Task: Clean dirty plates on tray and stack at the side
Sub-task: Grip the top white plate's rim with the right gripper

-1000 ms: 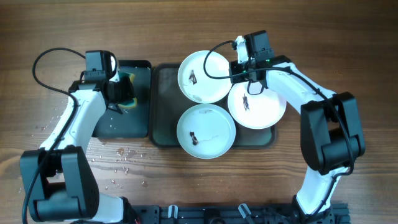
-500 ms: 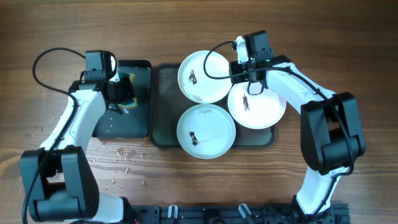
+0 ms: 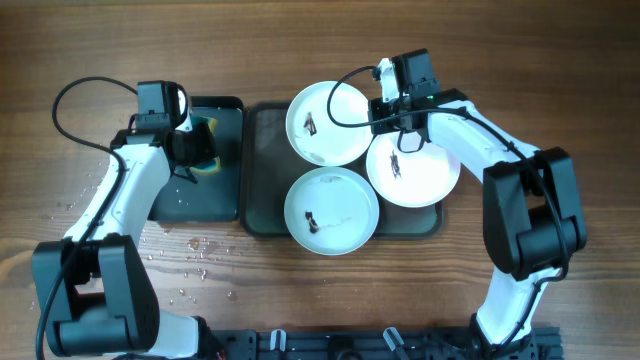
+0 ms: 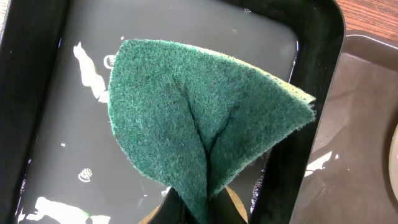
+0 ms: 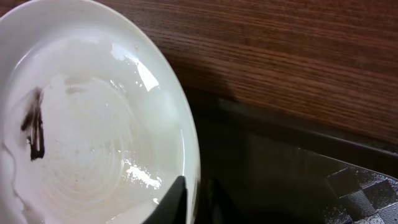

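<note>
Three white plates sit on the brown-grey tray (image 3: 262,170), filling its half toward three o'clock. The far plate (image 3: 328,130) lies at the tray's twelve o'clock and overhangs the rim there. The right plate (image 3: 415,172) lies at three o'clock. The near plate (image 3: 331,212) lies at six o'clock and sticks out past that edge. Each carries a small dark smudge near its centre. The far and right plates meet at their edges, and the near plate lies just beside both. The right gripper (image 5: 194,198) is at the far plate's three-o'clock rim. In the right wrist view, one of its fingers (image 5: 174,199) is inside the wet bowl and the other is outside, so the two straddle the rim, not yet closed on it. Just beside the tray at nine o'clock lies a narrower black tray (image 3: 222,200) with a film of water on its floor. Above it the left gripper (image 4: 199,210) is clamped tight on a green sponge (image 4: 205,130). The sponge is folded along a crease and fans out from the pinch, with a yellow layer showing at one edge. Water droplets (image 3: 195,250) speckle the wooden table (image 3: 500,40) toward seven o'clock of the trays.
</note>
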### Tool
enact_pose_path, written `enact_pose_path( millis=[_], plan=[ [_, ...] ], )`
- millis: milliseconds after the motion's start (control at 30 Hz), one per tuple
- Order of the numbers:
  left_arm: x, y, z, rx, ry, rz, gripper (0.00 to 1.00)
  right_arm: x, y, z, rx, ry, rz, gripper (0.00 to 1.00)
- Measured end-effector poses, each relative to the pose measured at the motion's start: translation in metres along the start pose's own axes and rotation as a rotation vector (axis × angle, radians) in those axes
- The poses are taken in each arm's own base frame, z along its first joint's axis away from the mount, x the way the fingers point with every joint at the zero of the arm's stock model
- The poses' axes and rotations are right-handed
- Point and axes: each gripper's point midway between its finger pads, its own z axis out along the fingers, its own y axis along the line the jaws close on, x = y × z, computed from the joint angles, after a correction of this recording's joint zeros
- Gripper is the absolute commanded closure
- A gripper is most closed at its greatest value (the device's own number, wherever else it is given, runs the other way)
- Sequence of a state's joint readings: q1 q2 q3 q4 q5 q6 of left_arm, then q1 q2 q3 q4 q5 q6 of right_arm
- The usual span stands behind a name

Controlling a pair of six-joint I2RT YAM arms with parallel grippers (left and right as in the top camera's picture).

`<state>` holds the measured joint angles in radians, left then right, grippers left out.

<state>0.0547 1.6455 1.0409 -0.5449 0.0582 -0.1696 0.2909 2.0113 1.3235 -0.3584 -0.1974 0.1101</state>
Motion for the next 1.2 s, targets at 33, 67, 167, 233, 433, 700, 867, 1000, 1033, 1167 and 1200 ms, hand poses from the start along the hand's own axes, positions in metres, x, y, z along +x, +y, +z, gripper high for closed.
enact_pose_path(
  millis=[33, 67, 167, 233, 433, 700, 867, 1000, 1033, 1167, 1200],
  plan=[
    [0.0, 0.0, 0.0, 0.0, 0.0, 0.0, 0.96, 0.0, 0.0, 0.0, 0.0, 0.0, 0.0, 0.93],
    [0.0, 0.0, 0.0, 0.0, 0.0, 0.0, 0.96, 0.0, 0.0, 0.001, 0.0, 0.0, 0.0, 0.93],
    [0.0, 0.0, 0.0, 0.0, 0.0, 0.0, 0.96, -0.002, 0.0, 0.001, 0.0, -0.007, 0.001, 0.94],
    [0.0, 0.0, 0.0, 0.0, 0.0, 0.0, 0.96, -0.002, 0.0, 0.001, -0.001, -0.007, 0.004, 0.96],
    [-0.003, -0.001, 0.0, 0.003, -0.014, 0.001, 0.96, -0.001, 0.001, 0.001, -0.005, -0.002, 0.017, 0.82],
    [-0.005, -0.001, 0.0, 0.005, -0.021, 0.001, 0.96, 0.002, 0.0, 0.002, -0.004, 0.006, 0.021, 0.86],
    [-0.005, -0.001, 0.0, 0.005, -0.021, 0.001, 0.96, 0.009, -0.003, 0.012, -0.002, 0.027, 0.028, 0.9],
    [-0.005, -0.001, 0.0, 0.005, -0.021, 0.001, 0.96, 0.009, -0.003, 0.014, -0.004, 0.025, 0.029, 0.81],
    [-0.005, -0.001, 0.0, 0.005, -0.021, 0.001, 0.96, 0.009, -0.003, 0.014, -0.005, 0.025, 0.029, 0.8],
    [-0.005, -0.001, 0.0, 0.005, -0.021, 0.001, 0.96, 0.009, -0.003, 0.014, -0.005, 0.025, 0.029, 0.86],
    [-0.005, -0.001, 0.0, 0.005, -0.021, 0.001, 0.96, 0.009, -0.003, 0.014, -0.005, 0.026, 0.03, 0.87]
  ],
)
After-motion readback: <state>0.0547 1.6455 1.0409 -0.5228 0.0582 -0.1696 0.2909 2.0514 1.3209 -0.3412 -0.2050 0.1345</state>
